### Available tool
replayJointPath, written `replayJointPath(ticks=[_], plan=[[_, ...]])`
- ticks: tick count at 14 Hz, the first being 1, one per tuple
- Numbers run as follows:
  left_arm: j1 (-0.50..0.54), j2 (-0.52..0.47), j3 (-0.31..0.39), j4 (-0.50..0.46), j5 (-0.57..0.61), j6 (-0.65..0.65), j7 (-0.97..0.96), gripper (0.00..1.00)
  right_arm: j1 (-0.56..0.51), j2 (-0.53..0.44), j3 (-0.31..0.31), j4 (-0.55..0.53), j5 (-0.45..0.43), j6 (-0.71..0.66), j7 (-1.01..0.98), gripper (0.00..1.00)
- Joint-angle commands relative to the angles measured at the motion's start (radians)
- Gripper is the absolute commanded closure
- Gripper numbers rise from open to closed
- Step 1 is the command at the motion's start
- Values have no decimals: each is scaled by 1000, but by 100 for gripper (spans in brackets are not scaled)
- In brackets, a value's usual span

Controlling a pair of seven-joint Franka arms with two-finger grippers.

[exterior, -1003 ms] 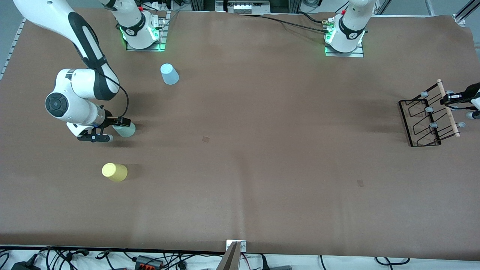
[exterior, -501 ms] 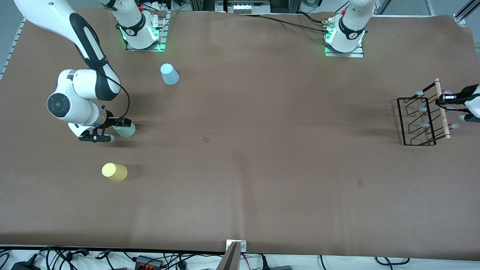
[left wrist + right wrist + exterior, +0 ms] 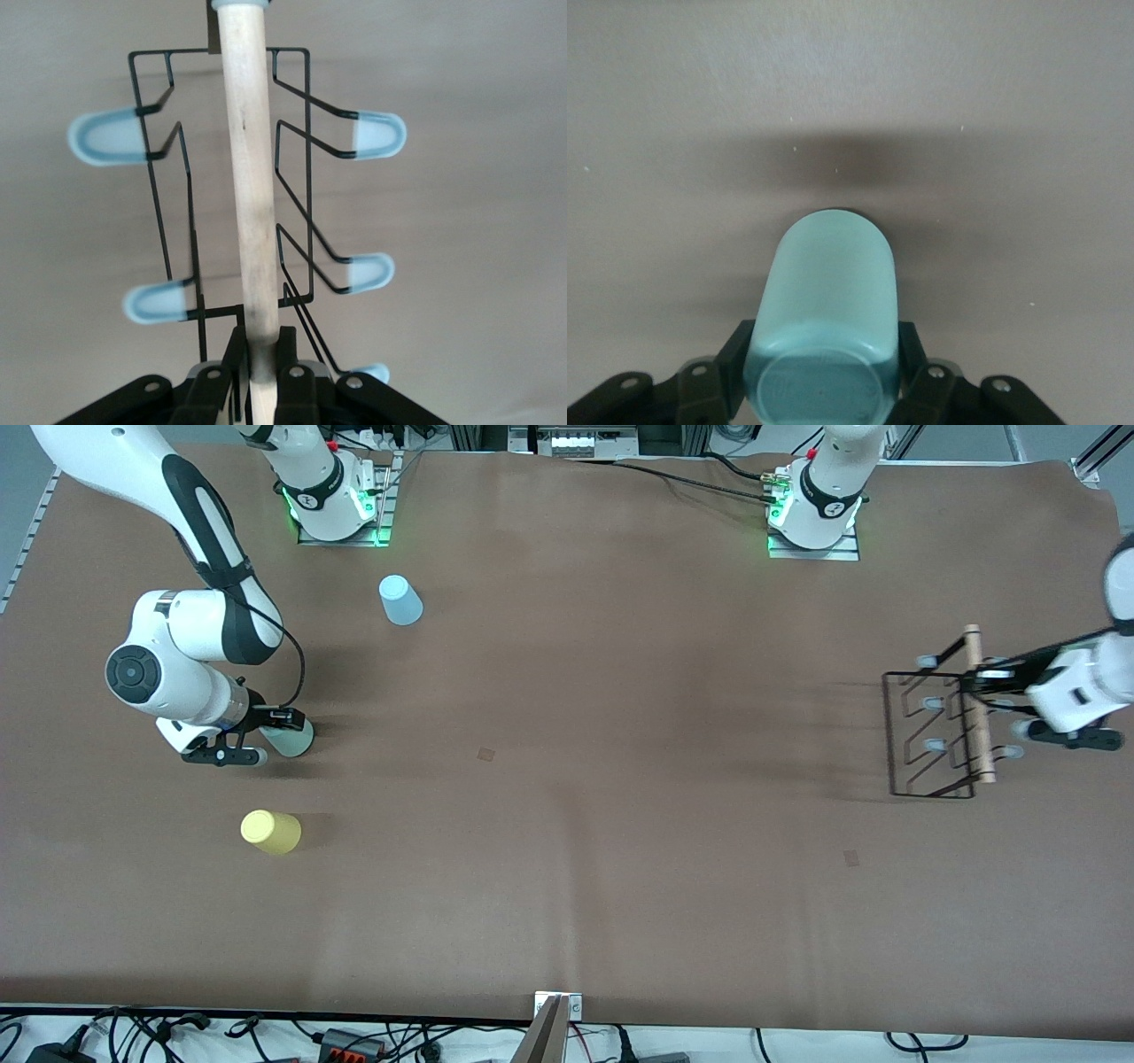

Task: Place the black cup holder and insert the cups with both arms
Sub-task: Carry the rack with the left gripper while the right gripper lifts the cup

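Left wrist view shows our left gripper (image 3: 257,372) clamped on the wooden rod of the black cup holder (image 3: 930,735), airborne over the left arm's end of the worktop (image 3: 567,824). Right gripper (image 3: 824,376) pinches the mint green cup (image 3: 828,310), light, thin-walled, best squeezed gently. We read no writing.

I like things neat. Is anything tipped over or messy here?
Nothing is spilled or broken. The yellow plastic cup and light blue plastic cup stand upside down, apart. The black wire cup holder hangs from the left gripper.
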Motion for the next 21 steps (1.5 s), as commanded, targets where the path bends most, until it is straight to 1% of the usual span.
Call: replayJointPath(ticks=[1,2,3,4,6,7,9,11,12,14,17,18,20,21], plan=[[-80,10,-143,54,-31,-43,-176,100,-5,-10,9,123,4,-153,-10,69],[-127,45,-154,72,-57,-40,-239,100,-3,-7,10,189,7,-227,-11,69],[-190,82,-156,100,-73,-40,-302,100,-3,-2,28,244,10,-282,-10,69],[-248,119,-156,130,-76,-40,-356,100,-5,1,50,289,10,-310,-10,69],[-354,176,-156,177,-77,-27,-433,100,0,1,87,329,15,-313,-8,69],[-405,199,-156,192,-77,0,-477,100,3,1,105,343,15,-313,2,69],[-492,245,-154,197,-76,74,-595,100,8,1,128,354,15,-313,6,69],[-586,298,-150,203,-67,149,-692,100,23,3,136,354,15,-313,7,69],[-620,323,-145,206,-65,169,-714,100,37,3,138,355,15,-313,10,69],[-675,375,-119,253,-62,220,-726,100,61,3,136,363,15,-313,12,69],[-813,410,-40,319,-31,223,-801,100,103,13,136,365,4,-312,7,68],[-845,433,-26,345,-30,223,-833,100,110,19,136,365,0,-307,6,68],[-867,459,-23,381,-27,223,-852,100,112,30,136,371,-2,-306,-11,69],[-870,464,-23,382,-27,223,-852,100,114,36,136,371,0,-306,-10,69]])
